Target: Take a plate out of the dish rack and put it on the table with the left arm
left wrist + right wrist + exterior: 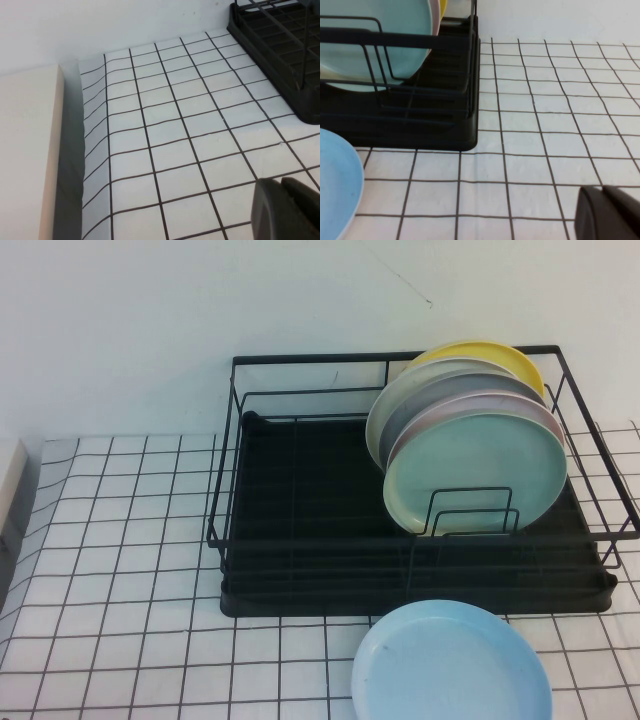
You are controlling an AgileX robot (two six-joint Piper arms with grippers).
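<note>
Pre-grasp: both arms parked, plate not yet lifted.

Mint plate (478, 475) stands upright, frontmost in dish rack (300, 530), leaning on pink plate (525, 408); blue plate (452, 665) lies flat on bench (120, 570) in front; left hand (287, 210) low over bare bench beside rack, right hand (610, 212) likewise, fingers shut and empty on both; advise pinching the top rim, lifting straight up past the wires, setting down away from blue plate.

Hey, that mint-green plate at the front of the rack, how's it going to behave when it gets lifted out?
The mint-green plate looks matte and plastic, so probably stiff and light. It stands on edge between the dish rack dividers, so it may roll or tip once freed. Its thin rim offers little grip. The left tool and the right tool are low over the table.
</note>
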